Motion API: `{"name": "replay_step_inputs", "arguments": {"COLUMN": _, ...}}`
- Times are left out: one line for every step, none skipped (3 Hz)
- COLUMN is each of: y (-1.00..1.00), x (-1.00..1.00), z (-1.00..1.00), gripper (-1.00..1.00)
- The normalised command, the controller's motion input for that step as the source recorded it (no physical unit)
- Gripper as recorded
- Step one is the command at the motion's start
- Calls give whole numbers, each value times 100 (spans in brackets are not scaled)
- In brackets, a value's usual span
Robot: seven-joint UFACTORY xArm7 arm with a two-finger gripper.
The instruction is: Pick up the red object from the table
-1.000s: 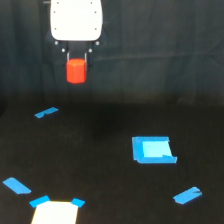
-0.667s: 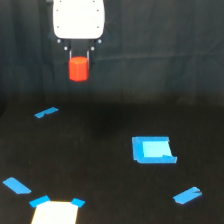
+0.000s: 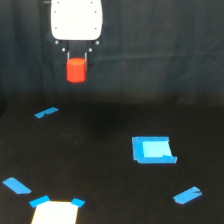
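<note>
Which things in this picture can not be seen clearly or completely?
- Hand: its fingers are dark against the dark background and blurred, so their contact with the red object is unclear.
- Arm: cut off by the top edge.
- Pale patch: cut off by the bottom edge.
- Red object's facets: too blurred.

I see the gripper (image 3: 76,62) hanging high at the exterior view's upper left, with the object (image 3: 76,70) between its fingers, well above the bench (image 3: 100,165). Below it a tape strip (image 3: 46,112) lies on the bench. A tape square (image 3: 153,150) sits toward the right, another strip (image 3: 187,195) nearer and further right. At the near left edge lie a third strip (image 3: 16,185) and a rectangular patch (image 3: 55,212).
</note>
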Motion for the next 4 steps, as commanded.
{"name": "replay_step_inputs", "arguments": {"y": -42, "x": -13, "z": 99, "gripper": -100}}
{"name": "replay_step_inputs", "arguments": {"y": -17, "x": -45, "z": 100, "gripper": -100}}
{"name": "replay_step_inputs", "arguments": {"y": 39, "x": 35, "z": 44, "gripper": -100}}
{"name": "replay_step_inputs", "arguments": {"y": 58, "x": 52, "z": 100, "gripper": -73}}
